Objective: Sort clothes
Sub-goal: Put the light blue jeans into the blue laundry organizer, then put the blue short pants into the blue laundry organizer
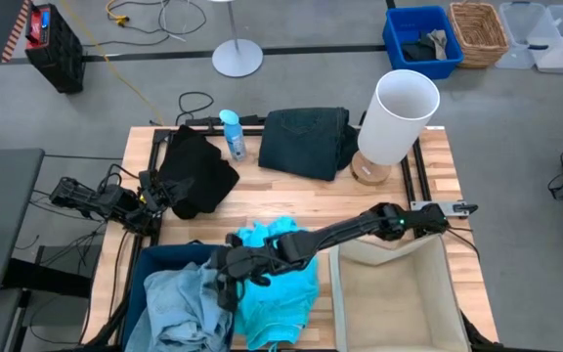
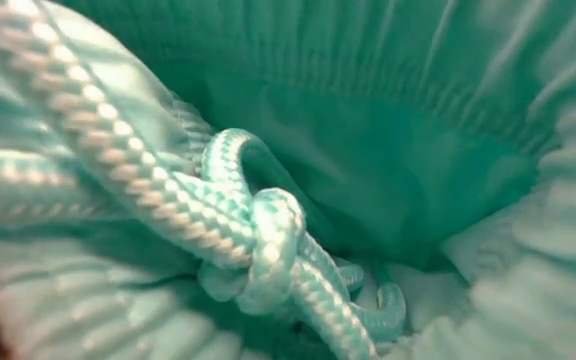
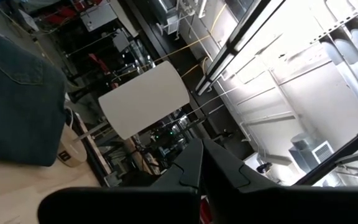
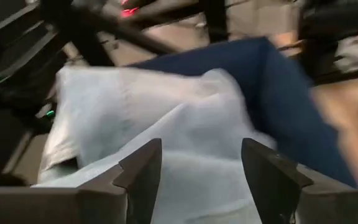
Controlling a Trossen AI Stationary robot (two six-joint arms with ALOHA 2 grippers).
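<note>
A: Reaching across with my right gripper (image 1: pixel 231 277); it hangs over the pale blue garment (image 1: pixel 186 305) in the dark blue bin (image 1: pixel 148 262). Fingers are spread wide, nothing between them.

B: Which way to the cloth?

A: Straight ahead of the fingers, just below. Turquoise garment (image 1: pixel 277 284) lies under the right forearm, draped between the dark blue bin and the beige bin (image 1: pixel 399 293). Left gripper (image 1: pixel 154 196) is parked at the table's left edge beside the black garment (image 1: pixel 195 171); it's shut.

B: Others?

A: Dark denim garment (image 1: pixel 306 142) sits folded at the back, next to the white cylinder (image 1: pixel 399 115). Right arm is nearer both blue pieces.

B: Textures?

A: Pale blue is soft, crumpled, thin. Turquoise is ribbed with a knotted rope drawstring (image 2: pixel 258 240). I'd judge both will bunch when pinched.
</note>
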